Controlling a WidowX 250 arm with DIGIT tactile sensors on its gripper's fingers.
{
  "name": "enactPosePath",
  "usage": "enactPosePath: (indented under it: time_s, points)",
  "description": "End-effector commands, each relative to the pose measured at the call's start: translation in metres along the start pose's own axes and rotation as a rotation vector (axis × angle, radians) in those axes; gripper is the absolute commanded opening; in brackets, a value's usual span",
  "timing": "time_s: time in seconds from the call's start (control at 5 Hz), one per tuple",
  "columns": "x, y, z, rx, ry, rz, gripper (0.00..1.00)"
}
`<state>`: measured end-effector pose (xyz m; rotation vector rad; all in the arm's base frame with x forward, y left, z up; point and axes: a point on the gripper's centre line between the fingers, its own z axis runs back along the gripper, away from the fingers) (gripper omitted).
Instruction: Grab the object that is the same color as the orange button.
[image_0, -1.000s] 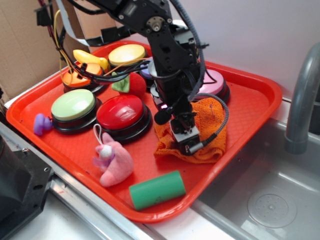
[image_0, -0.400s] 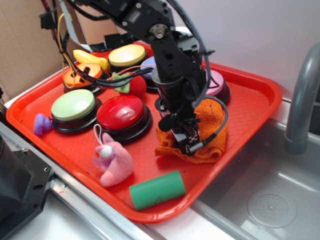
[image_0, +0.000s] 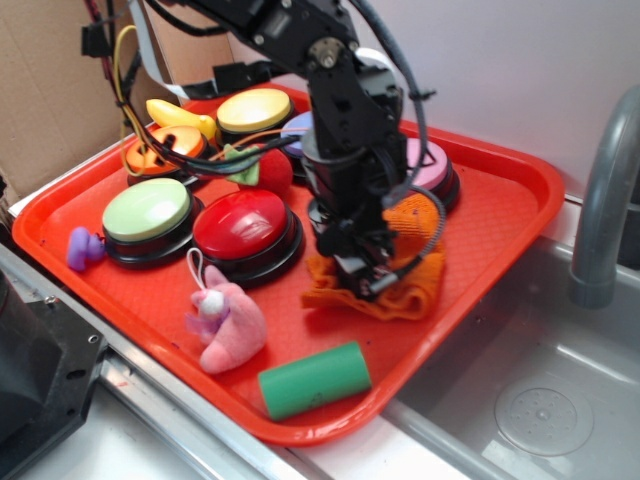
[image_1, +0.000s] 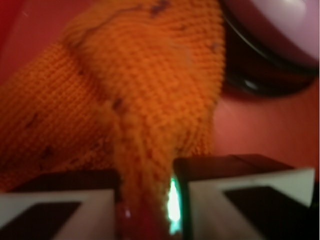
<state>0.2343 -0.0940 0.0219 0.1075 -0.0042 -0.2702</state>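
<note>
Hand (image_0: 362, 268) pinches fold of orange cloth (image_0: 412, 285) between fingers (image_1: 240, 192), clamped on fabric ridge. Cloth sits on red tray (image_0: 505, 200), beside pink-topped button (image_0: 432, 165), right of red button (image_0: 240, 226). Orange button (image_0: 160, 150) at tray's far left.

The black multi-jointed robot arm (image_0: 340, 110) reaches down from the upper left, its wrist pointing steeply downward. Its black gripper (image_0: 362, 272) sits low at the arm's end. In the wrist view, the two pale finger pads (image_1: 55, 215) stand close together, pinching a fold of orange terry cloth (image_1: 145, 100) between them.
</note>
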Motion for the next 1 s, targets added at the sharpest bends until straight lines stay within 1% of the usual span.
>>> enactPosePath:
  time_s: [0.0,0.2,0.4,0.6,0.8]
  points:
    - [-0.022,0.041,0.088,-0.022,-0.060,0.138,0.00]
    - [-0.041,0.065,0.121,-0.031,-0.129,0.236,0.00]
    - [-0.063,0.088,0.144,-0.010,-0.136,0.349,0.00]
    - [-0.076,0.098,0.144,-0.035,-0.131,0.417,0.00]
    - [-0.069,0.095,0.135,-0.072,-0.083,0.442,0.00]
